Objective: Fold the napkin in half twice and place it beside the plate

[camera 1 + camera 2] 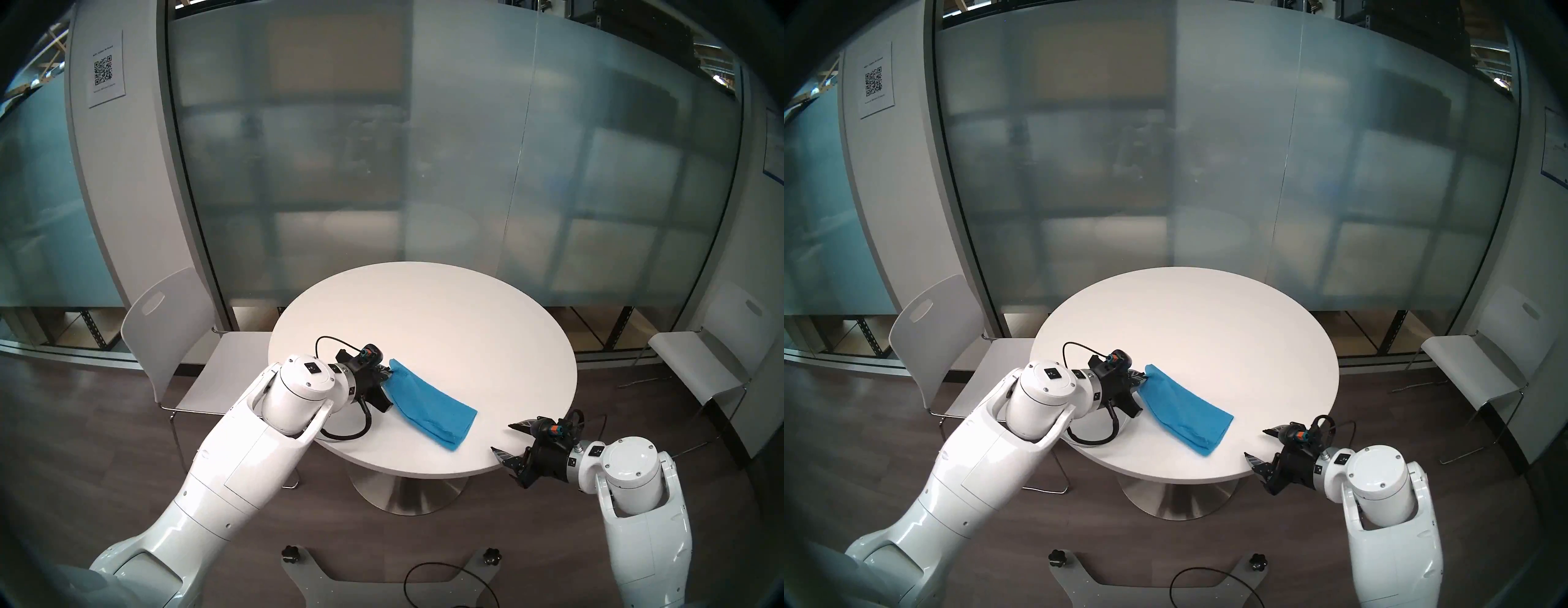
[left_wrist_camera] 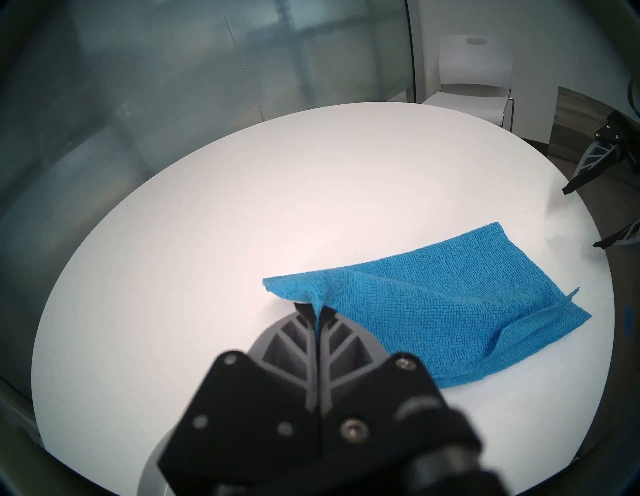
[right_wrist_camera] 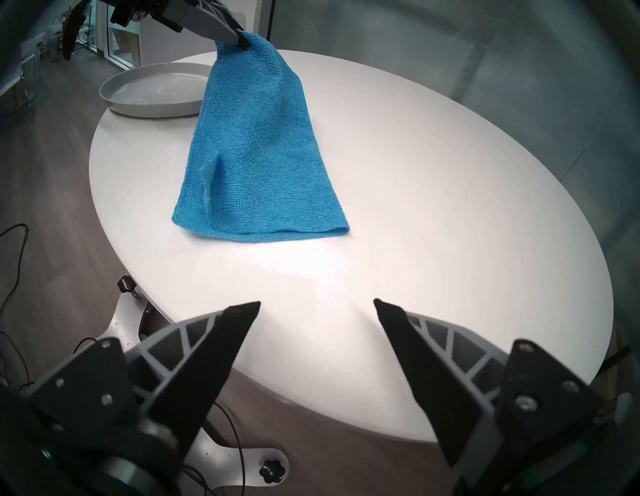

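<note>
Left gripper [image 2: 318, 311] pinches the blue napkin's [image 1: 428, 403] corner, lifting it off the desk [image 1: 445, 314]; right gripper [image 3: 317, 304] fingers spread, empty.

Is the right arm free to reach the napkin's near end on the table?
Probably yes: the right gripper is open and only bare table lies between it and the napkin.

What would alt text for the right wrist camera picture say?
A blue napkin is lifted by one end by the left fingers over a white table, a grey plate behind it. The right fingers stand open in front.
</note>
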Robot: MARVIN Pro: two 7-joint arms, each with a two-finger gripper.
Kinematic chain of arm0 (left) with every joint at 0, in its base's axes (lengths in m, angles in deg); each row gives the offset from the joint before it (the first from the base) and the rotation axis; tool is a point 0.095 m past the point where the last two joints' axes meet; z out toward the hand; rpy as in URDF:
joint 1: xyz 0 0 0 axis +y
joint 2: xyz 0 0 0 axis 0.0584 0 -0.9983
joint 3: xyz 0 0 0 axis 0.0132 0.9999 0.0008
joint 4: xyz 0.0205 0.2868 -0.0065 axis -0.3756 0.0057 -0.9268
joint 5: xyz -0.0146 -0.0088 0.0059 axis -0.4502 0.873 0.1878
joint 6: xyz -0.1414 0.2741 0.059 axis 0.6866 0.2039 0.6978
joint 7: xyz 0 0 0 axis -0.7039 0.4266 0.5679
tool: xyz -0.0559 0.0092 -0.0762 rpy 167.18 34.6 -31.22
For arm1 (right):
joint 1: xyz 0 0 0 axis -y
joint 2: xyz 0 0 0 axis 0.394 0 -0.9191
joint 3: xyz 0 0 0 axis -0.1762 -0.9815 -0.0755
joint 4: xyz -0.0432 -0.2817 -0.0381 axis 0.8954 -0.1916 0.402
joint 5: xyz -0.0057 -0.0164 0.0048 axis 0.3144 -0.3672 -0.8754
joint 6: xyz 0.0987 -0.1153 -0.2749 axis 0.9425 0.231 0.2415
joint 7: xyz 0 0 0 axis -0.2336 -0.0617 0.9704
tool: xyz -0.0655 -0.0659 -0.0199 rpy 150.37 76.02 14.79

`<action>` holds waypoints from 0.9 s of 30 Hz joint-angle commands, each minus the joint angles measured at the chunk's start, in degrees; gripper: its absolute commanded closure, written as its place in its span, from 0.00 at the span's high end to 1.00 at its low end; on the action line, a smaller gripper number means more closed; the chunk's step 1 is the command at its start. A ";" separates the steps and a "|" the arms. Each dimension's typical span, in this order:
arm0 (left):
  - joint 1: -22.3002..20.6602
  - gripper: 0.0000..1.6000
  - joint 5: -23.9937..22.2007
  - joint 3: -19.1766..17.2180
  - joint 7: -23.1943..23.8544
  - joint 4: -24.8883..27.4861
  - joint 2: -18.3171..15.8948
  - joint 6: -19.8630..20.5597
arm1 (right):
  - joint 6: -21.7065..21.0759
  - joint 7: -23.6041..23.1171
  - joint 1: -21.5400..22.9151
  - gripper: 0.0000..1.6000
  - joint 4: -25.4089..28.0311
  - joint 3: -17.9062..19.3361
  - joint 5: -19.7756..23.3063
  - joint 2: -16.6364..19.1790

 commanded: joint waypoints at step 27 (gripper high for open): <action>0.46 0.00 2.33 0.17 3.54 1.60 -3.90 -1.59 | 0.97 0.53 1.15 0.86 0.82 -0.80 0.49 -0.91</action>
